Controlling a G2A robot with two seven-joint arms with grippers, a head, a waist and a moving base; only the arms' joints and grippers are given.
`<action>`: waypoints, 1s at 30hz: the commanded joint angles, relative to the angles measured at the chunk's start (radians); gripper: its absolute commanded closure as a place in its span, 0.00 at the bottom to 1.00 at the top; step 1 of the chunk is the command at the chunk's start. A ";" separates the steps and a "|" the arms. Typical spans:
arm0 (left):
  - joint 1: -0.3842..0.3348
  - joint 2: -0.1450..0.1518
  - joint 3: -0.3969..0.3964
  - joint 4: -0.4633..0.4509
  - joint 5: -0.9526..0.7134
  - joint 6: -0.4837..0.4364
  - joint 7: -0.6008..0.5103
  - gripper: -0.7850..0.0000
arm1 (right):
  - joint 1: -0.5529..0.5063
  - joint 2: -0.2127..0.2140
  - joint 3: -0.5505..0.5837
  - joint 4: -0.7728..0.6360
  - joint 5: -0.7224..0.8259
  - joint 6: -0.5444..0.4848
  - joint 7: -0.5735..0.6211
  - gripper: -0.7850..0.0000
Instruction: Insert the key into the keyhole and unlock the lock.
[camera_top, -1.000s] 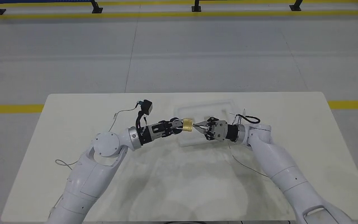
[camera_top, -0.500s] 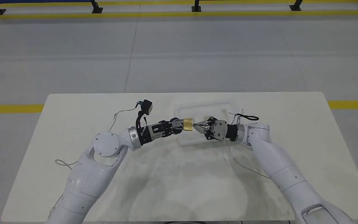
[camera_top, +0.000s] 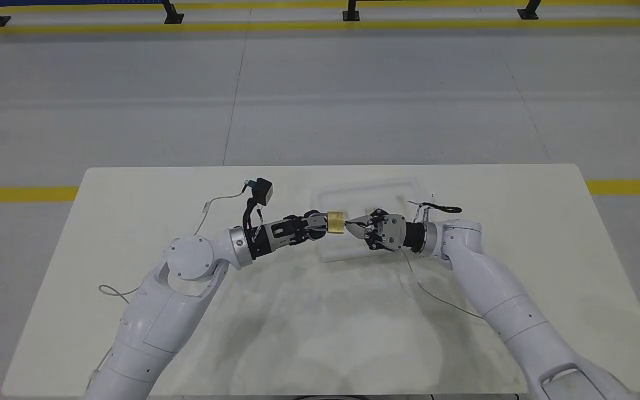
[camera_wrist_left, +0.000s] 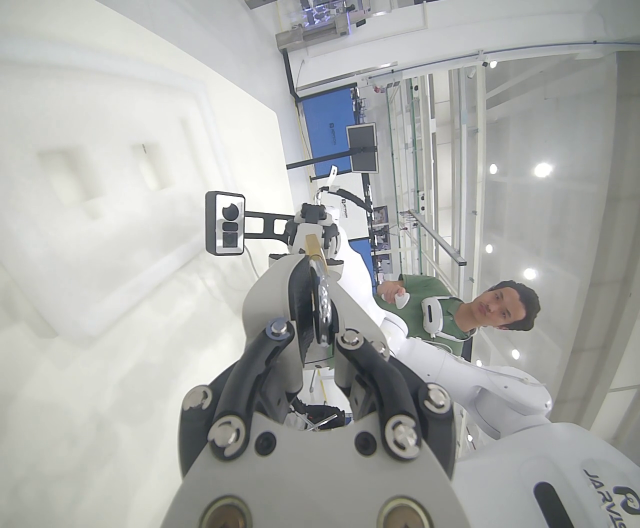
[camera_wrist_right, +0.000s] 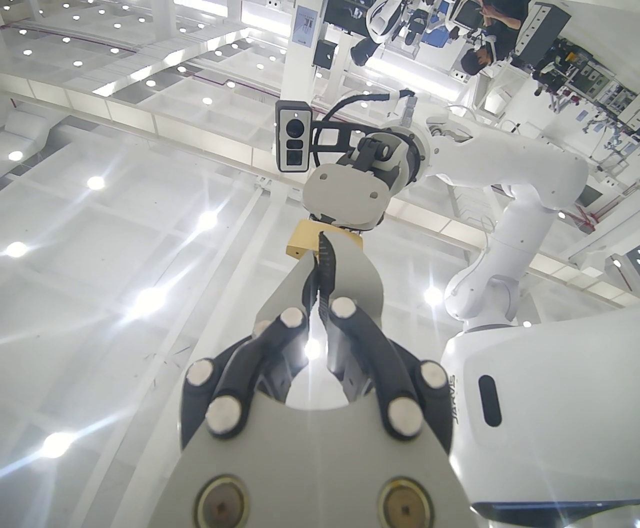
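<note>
Table (camera_top: 520, 200): 1 lock (camera_top: 338, 222), 1 key (camera_top: 349, 227)

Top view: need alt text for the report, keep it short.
Two white robot arms meet over the middle of a white table. The left gripper holds a brass padlock above the table, and the right gripper, shut, meets the padlock's far end. A shallow white tray lies on the table beneath them.

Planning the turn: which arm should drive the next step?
Right. The right claw pinches the key at the lock, so it can likely push and turn; the left claw grips the lock, steadying it.
</note>
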 joint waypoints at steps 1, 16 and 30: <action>0.000 0.000 0.000 0.000 0.000 0.000 0.000 1.00 | 0.001 0.001 -0.003 0.001 0.005 0.003 -0.003 1.00; 0.000 0.000 0.000 0.000 0.000 0.000 0.000 1.00 | 0.010 0.008 -0.018 0.006 0.033 0.028 -0.028 1.00; 0.010 0.002 -0.006 -0.010 0.014 -0.001 0.013 1.00 | 0.014 0.009 -0.022 -0.004 0.028 0.021 -0.036 1.00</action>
